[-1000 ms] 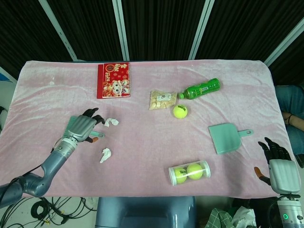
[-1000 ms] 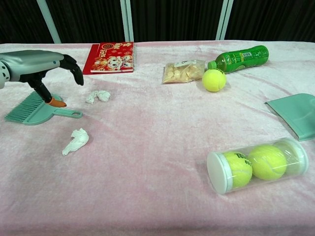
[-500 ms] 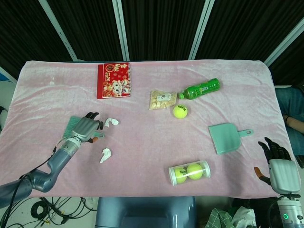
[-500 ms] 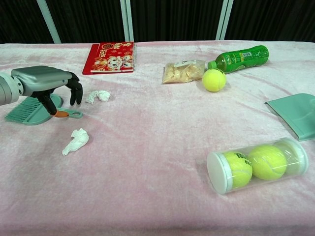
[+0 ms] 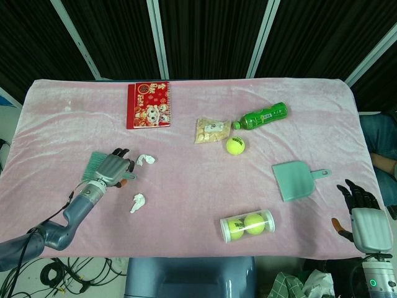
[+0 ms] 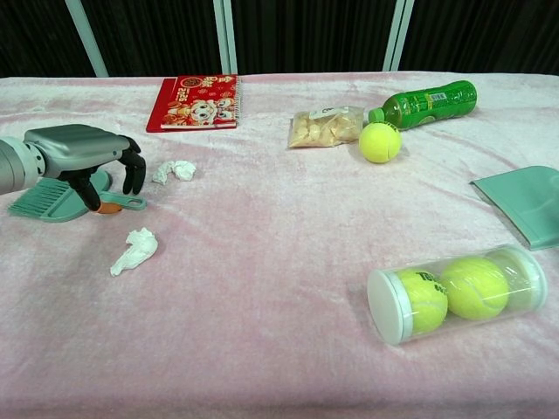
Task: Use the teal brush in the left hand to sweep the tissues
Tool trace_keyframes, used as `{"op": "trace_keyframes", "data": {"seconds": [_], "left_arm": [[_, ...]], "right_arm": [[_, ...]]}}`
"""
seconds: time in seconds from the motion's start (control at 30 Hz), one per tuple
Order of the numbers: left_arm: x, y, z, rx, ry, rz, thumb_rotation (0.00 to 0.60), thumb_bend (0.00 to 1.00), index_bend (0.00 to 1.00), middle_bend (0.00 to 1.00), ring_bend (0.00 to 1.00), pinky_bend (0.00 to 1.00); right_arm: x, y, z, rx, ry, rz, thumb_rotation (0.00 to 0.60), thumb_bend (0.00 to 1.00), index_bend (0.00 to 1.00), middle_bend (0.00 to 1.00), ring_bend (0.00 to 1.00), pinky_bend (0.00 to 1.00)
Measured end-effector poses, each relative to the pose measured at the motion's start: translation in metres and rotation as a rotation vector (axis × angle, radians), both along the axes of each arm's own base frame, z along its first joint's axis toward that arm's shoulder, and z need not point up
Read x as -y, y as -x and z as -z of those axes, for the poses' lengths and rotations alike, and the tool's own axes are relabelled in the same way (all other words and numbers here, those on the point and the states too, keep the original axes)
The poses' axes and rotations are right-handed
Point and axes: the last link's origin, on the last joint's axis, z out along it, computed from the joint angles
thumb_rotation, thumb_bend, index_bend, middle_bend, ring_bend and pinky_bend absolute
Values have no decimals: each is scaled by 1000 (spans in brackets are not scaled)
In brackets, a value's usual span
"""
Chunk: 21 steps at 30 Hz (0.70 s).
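The teal brush [image 6: 45, 201] lies flat on the pink cloth at the left, bristles to the left and handle to the right. My left hand [image 6: 80, 150] hovers low over its handle, fingers curved down on the far side and thumb on the near side, not clamped on it. In the head view the left hand [image 5: 112, 167] covers most of the brush [image 5: 95, 162]. One crumpled tissue [image 6: 175, 169] lies just right of the hand, another tissue [image 6: 134, 250] nearer the front. My right hand [image 5: 363, 218] stays open at the table's front right corner, holding nothing.
A teal dustpan [image 5: 295, 180] lies at the right. A red booklet [image 5: 148, 104] sits at the back left. A snack bag [image 5: 211, 130], green bottle [image 5: 263, 116] and loose tennis ball [image 5: 235, 146] lie mid-back. A clear tube of tennis balls [image 5: 247, 225] lies near the front.
My left hand has dropped from above the brush down onto its handle and its fingers have curled further in. The brush, tissues and right hand have not moved.
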Motion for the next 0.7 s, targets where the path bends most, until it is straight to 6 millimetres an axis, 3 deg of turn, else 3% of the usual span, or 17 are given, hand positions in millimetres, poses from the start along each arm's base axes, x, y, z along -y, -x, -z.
{"op": "trace_keyframes", "data": {"seconds": [0.4, 0.7], "left_arm": [[-2, 4, 3, -17, 4, -8, 600, 311, 482, 481, 101, 130], [-3, 4, 2, -13, -13, 0, 600, 374, 549, 535, 143, 157]], "right_arm": [[0, 0, 0, 2, -2, 2, 600, 169, 192, 87, 136, 176], [0, 0, 0, 5, -3, 6, 600, 170, 192, 87, 136, 176]]}}
